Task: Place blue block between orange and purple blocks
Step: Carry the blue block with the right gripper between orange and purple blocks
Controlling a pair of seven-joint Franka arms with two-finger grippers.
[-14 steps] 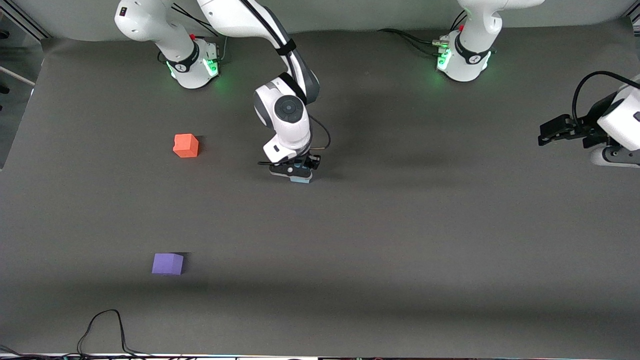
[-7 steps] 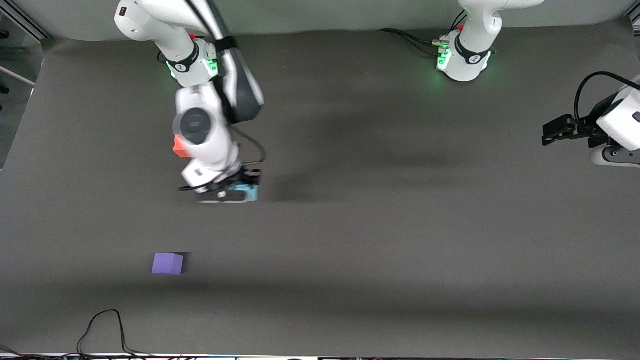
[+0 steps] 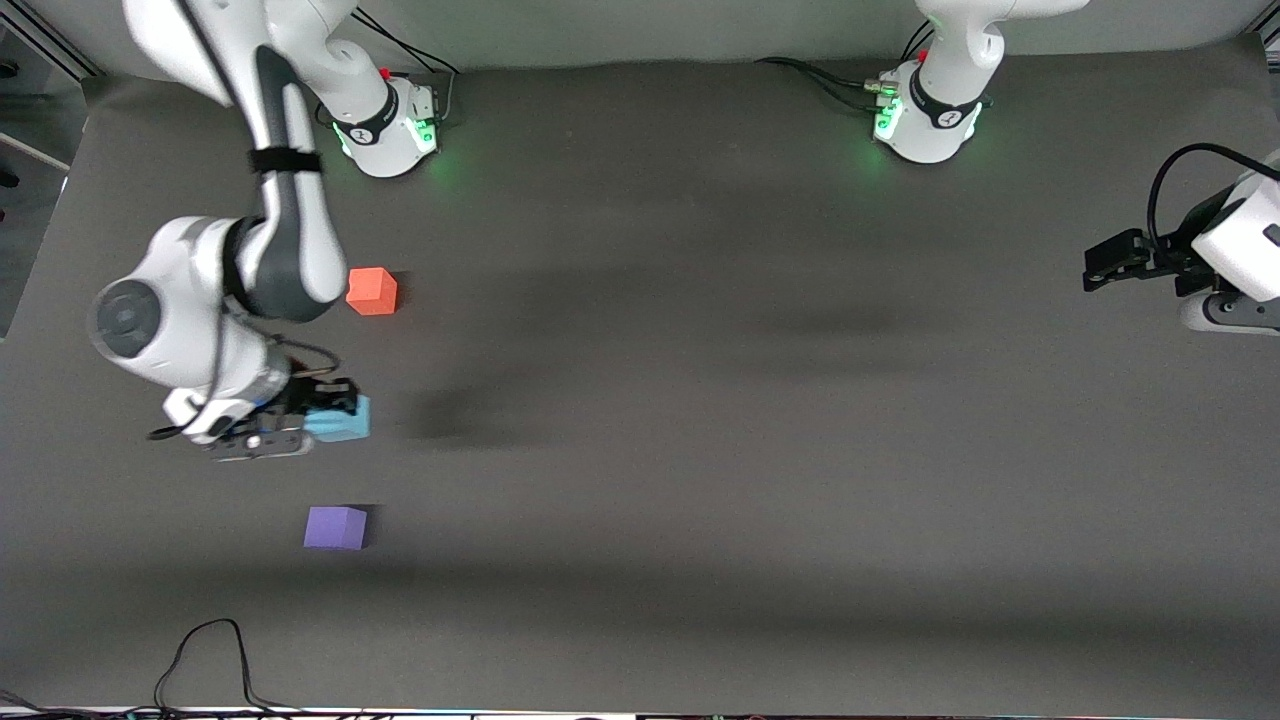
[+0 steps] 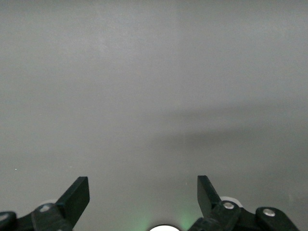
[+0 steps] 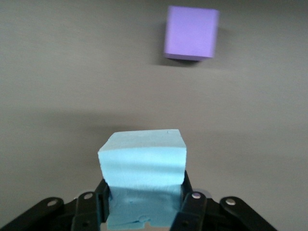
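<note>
My right gripper (image 3: 330, 412) is shut on the light blue block (image 3: 342, 418) and holds it above the mat, over the stretch between the orange block (image 3: 372, 291) and the purple block (image 3: 336, 527). In the right wrist view the blue block (image 5: 143, 166) sits squeezed between the fingers, and the purple block (image 5: 190, 32) lies on the mat ahead of it. My left gripper (image 3: 1102, 264) is open and empty, waiting at the left arm's end of the table; its fingers (image 4: 77, 196) show spread over bare mat.
A dark grey mat (image 3: 750, 450) covers the table. A black cable (image 3: 205, 660) loops at the edge nearest the front camera. The arm bases (image 3: 385, 125) stand along the edge farthest from that camera.
My right arm has swung with the blue block from the table's middle toward the right arm's end, to over the gap between the orange and purple blocks. The left arm has stayed still.
</note>
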